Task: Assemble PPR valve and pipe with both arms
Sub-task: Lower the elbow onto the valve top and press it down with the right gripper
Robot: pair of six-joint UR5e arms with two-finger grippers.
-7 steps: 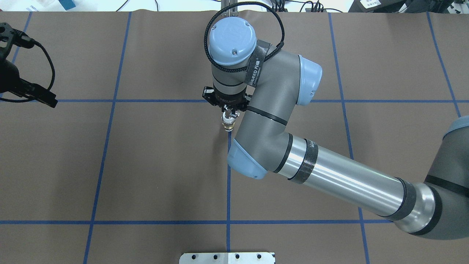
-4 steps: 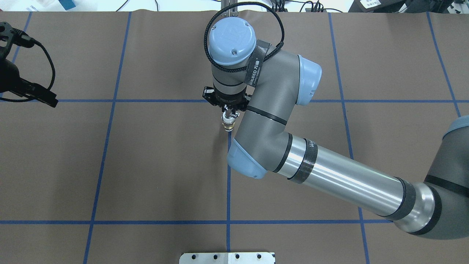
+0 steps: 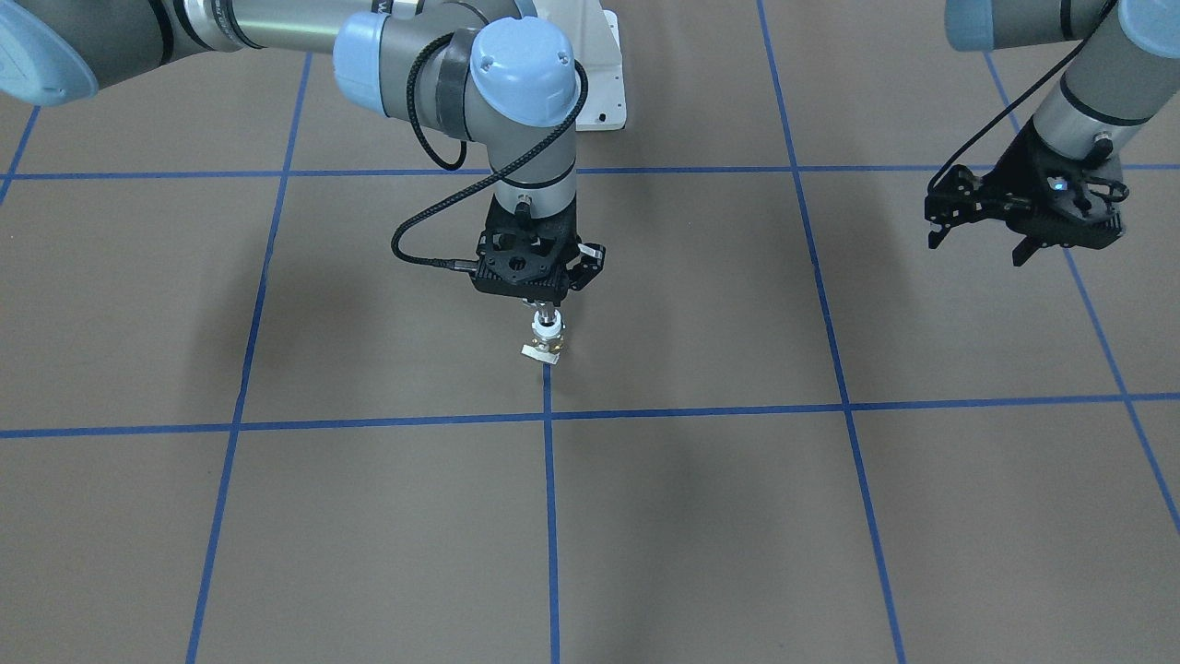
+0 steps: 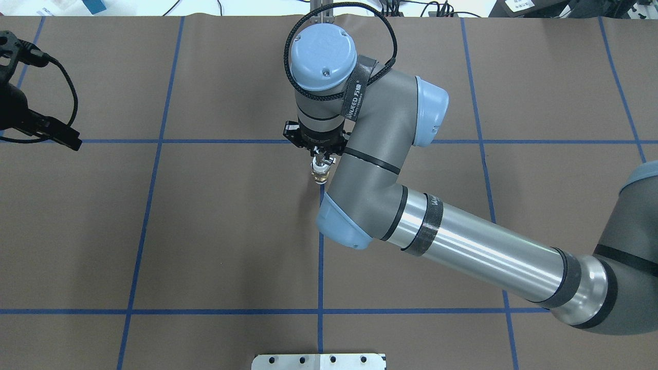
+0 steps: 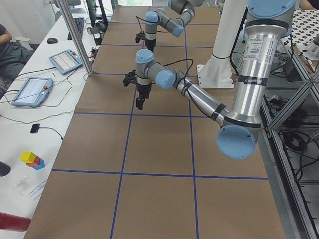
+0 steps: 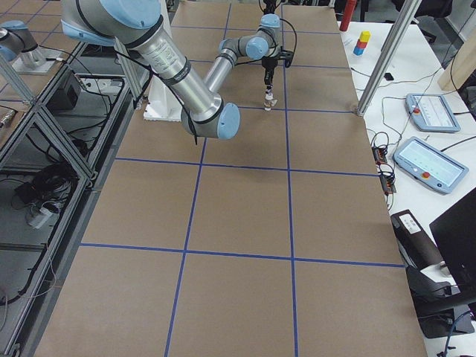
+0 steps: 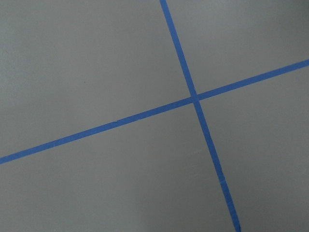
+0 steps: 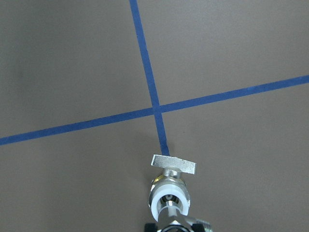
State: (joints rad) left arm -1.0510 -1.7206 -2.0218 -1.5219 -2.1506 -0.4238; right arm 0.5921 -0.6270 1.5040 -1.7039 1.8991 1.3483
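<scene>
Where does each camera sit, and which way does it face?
Front-facing: across the table, looking back and down; right tool holds the PPR valve, left tool open.
Overhead: behind and above, looking forward-down; right arm dominates.
Exterior left: table end; left arm near.
Exterior right: opposite end; right arm near.
Left wrist: down onto blue tape; no body.
Right wrist: down onto the PPR valve.
Shared: front-facing and right wrist both show the PPR valve.

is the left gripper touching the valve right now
Apart. The front-facing view shows the left gripper hanging open far to one side, bare table between it and the valve, which sits under the right gripper.
</scene>
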